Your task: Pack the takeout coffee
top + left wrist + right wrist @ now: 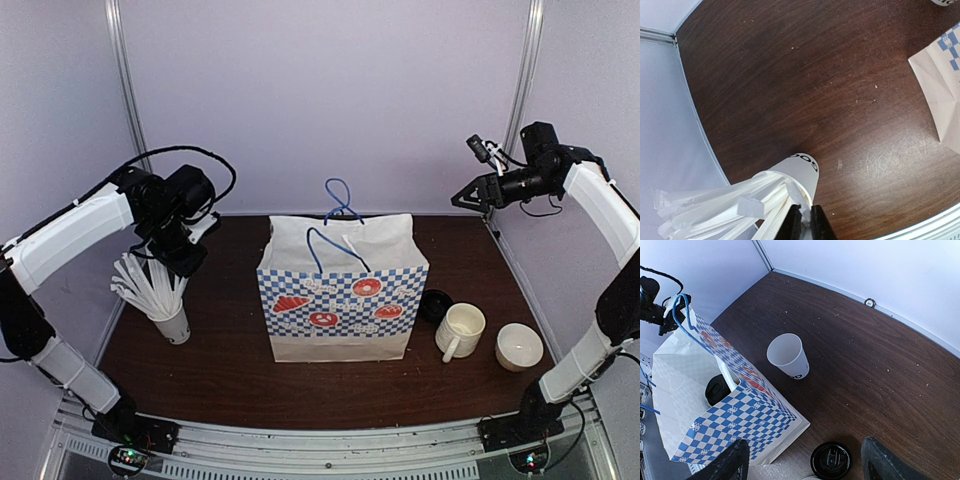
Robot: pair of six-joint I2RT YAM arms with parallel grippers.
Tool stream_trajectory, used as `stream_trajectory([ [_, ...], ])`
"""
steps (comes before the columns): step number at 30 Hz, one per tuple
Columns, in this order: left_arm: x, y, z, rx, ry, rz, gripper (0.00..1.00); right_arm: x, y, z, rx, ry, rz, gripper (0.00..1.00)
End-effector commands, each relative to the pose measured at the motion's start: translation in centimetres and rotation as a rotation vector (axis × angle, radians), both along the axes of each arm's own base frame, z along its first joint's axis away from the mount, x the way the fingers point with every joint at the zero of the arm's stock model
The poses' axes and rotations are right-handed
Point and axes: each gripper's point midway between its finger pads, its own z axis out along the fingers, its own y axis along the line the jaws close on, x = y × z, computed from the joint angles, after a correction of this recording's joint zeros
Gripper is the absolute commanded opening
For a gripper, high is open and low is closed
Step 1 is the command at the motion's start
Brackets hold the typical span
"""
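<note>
The blue-checked paper bag stands open mid-table. In the right wrist view a black-lidded cup sits inside the bag. An open white paper cup with dark lettering stands behind the bag, hidden in the top view. A loose black lid lies on the table right of the bag. My right gripper is raised high at the back right, open and empty. My left gripper is over the straw cup, closing on a white straw.
The straw cup with several white straws stands near the table's left edge. A cream mug with a handle and a round white open cup stand right of the bag. Walls close the table on three sides.
</note>
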Motion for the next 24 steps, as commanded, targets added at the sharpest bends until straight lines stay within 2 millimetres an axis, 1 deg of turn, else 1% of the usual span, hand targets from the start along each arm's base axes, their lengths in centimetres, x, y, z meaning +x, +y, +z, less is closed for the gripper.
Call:
stream_trajectory([
  [1,0.3,-0.6,0.5,-0.025,-0.016,-0.035,0.05,-0.4,-0.1,0.5,0.011,-0.014,0.002,0.80],
  [5,-1.0,-0.3,2.6,-0.050,-0.008,-0.024,0.04,-0.3,0.0,0.5,0.009,-0.014,0.002,0.80],
  [8,-2.1,0.4,4.9,-0.070,-0.038,-0.011,0.03,-0.1,0.0,0.6,0.011,-0.014,0.001,0.80],
  [10,-2.7,1.1,6.5,-0.070,-0.070,0.004,0.03,0.1,0.1,0.6,0.015,-0.006,0.005,0.80],
  [12,-3.0,1.6,8.0,-0.079,-0.109,0.012,0.03,0.3,0.1,0.5,0.019,0.003,0.008,0.80],
  [17,-3.2,2.2,9.0,-0.066,-0.135,0.010,0.02,0.3,0.3,0.7,0.027,0.008,0.012,0.80],
  [21,-3.2,2.1,10.9,-0.104,-0.173,0.009,0.02,0.2,0.2,0.7,0.024,0.005,0.008,0.80],
  [22,-3.3,2.2,11.1,-0.100,-0.178,0.009,0.02,0.2,0.2,0.7,0.022,0.003,0.009,0.80],
  [24,-3.2,2.5,11.0,-0.079,-0.176,0.012,0.01,0.1,0.2,0.6,0.022,0.003,0.008,0.80],
])
